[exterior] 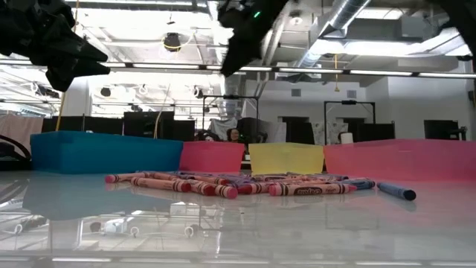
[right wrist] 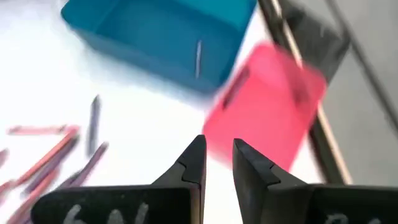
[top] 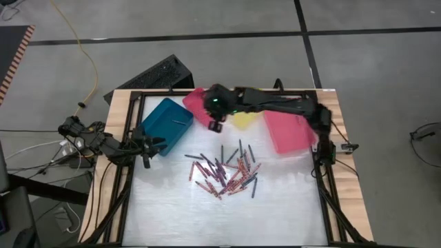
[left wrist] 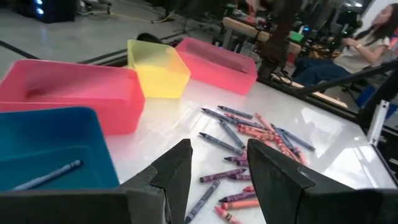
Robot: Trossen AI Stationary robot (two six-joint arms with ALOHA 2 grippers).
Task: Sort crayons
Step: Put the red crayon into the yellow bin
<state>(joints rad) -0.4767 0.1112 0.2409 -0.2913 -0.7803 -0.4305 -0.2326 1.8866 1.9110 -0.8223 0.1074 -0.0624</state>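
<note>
A grey concrete floor (top: 207,27) crossed by dark seams surrounds the pale wooden table (top: 331,103), with a yellow cable (top: 86,52) trailing across it. Beyond, silver ceiling ducts (exterior: 349,15) and strip lights (exterior: 401,73) hang over dark desks, where a seated person (left wrist: 364,40) shows.

Crayons (top: 224,172): red/pink, some dark blue-grey. Bins: teal (top: 165,122), pink (top: 198,105), yellow (top: 242,120), second pink (top: 289,131). Table (top: 275,213): glossy white, wood edge.

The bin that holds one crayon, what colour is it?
Teal bin, one crayon inside; the left wrist view shows it best.
</note>
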